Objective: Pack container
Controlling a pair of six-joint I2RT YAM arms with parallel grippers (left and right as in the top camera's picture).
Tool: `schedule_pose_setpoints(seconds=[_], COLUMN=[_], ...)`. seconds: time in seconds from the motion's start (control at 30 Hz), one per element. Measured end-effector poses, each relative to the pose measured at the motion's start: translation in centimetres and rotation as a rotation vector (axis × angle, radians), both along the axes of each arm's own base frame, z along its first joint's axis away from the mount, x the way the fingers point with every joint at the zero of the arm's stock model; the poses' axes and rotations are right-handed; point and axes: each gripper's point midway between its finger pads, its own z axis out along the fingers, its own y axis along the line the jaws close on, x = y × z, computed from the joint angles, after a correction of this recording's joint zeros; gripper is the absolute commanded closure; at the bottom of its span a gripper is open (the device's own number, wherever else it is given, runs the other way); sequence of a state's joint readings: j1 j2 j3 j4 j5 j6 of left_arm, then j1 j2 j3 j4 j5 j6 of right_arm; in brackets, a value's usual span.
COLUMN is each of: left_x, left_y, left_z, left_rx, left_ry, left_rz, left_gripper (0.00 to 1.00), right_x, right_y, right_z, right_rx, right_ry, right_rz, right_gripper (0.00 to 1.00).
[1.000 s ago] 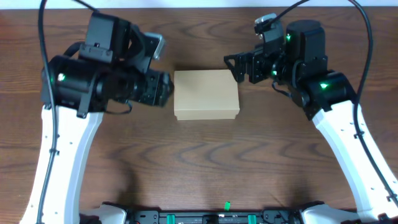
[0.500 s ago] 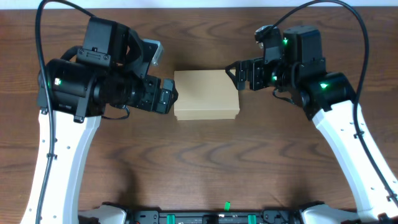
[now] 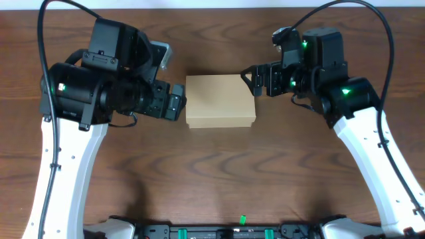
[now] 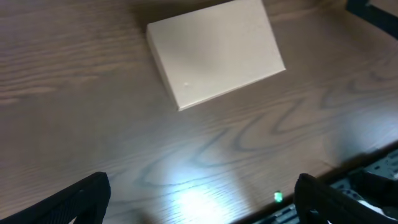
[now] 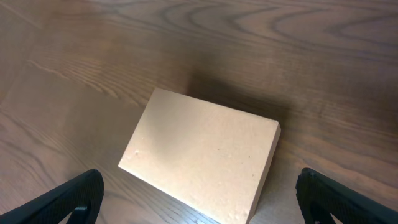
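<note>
a: left gripper (image 3: 176, 102) first: jaws spread wide, holding nothing, moving just beside the container's (image 3: 220, 101) left edge.
b: touching it?
a: can't tell from overhead. on the left wrist view the container lies ahead of the fingers (image 4: 87, 198), apart from them.
b: and the right gripper (image 3: 249, 79)?
a: wide open as well, empty, up at the container's right edge toward its far corner. its wrist camera looks down on the lid, with a dark fingertip at each lower corner of the view.
b: the container itself?
a: plain tan cardboard, lid shut and flat, lying on the wood table (image 3: 219, 172) right between the two grippers.
b: and the arms?
a: white links run back from either side of the container toward the near edge, green lights showing on both.
</note>
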State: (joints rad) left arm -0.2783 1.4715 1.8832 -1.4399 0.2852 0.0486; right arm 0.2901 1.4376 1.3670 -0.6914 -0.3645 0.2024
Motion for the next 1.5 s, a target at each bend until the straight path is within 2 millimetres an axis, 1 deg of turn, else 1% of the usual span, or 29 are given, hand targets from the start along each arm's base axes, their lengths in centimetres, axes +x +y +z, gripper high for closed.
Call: schedule_pose_setpoints(seconds=[0.07,0.13,0.2,0.27,0.33,0.43,0.57,0.67,0.8,0.9,1.03,1.13,1.2,1.23,1.37,1.43,1.5], left_x=[0.4,0.6,0.4,-0.3,-1.4,-3.9,-7.1,-9.3,-11.5,-12.5,-13.6,-13.6,-12.9,-12.5,-11.3,-10.9,-10.7], left_y=[0.8,1.9,2.9,4.1,5.3,7.4,9.8,11.4,12.9,13.7,14.5,14.9,14.8,14.7,14.3,14.1,13.9], left_z=[0.0,0.5,1.4,2.7,3.9,5.1,4.6,3.2,1.5,0.4,-1.8,-3.7,-5.4,-6.7,-9.9,-11.2,-11.9], left_rx=[0.042,0.087,0.121,0.149,0.168,0.194,0.221,0.237,0.239,0.232,0.221,0.216,0.216,0.219,0.225,0.217,0.199], left_ry=[-0.022,-0.065,-0.121,-0.189,-0.262,-0.369,-0.446,-0.478,-0.530,-0.577,-0.607,-0.607,-0.600,-0.580,-0.539,-0.534,-0.546], left_rz=[0.023,0.054,0.083,0.117,0.152,0.209,0.283,0.349,0.413,0.446,0.496,0.532,0.548,0.553,0.557,0.558,0.559], left_gripper=[0.05,0.05,0.05,0.05,0.05,0.05,0.05,0.05,0.05,0.05,0.05,0.05,0.05,0.05,0.05,0.05,0.05], right_x=[0.0,0.0,0.0,0.0,0.0,0.0,0.0,0.0,0.0,0.0,0.0,0.0,0.0,0.0,0.0,0.0,0.0], right_y=[0.0,0.0,0.0,0.0,0.0,0.0,0.0,0.0,0.0,0.0,0.0,0.0,0.0,0.0,0.0,0.0,0.0], right_z=[0.0,0.0,0.0,0.0,0.0,0.0,0.0,0.0,0.0,0.0,0.0,0.0,0.0,0.0,0.0,0.0,0.0], right_rx=[0.000,0.000,0.000,0.000,0.000,0.000,0.000,0.000,0.001,0.001,0.002,0.003,0.003,0.003,0.003,0.003,0.003], right_ry=[0.000,0.000,0.000,0.000,0.000,0.000,0.000,0.000,0.001,0.001,0.002,0.002,0.002,0.002,0.002,0.002,0.002], right_rz=[0.000,0.000,0.000,0.000,0.000,0.000,0.000,0.000,0.000,0.000,0.000,0.000,0.000,0.000,0.000,0.000,0.000], right_gripper=[0.01,0.01,0.01,0.01,0.01,0.01,0.01,0.01,0.01,0.01,0.01,0.01,0.01,0.01,0.01,0.01,0.01])
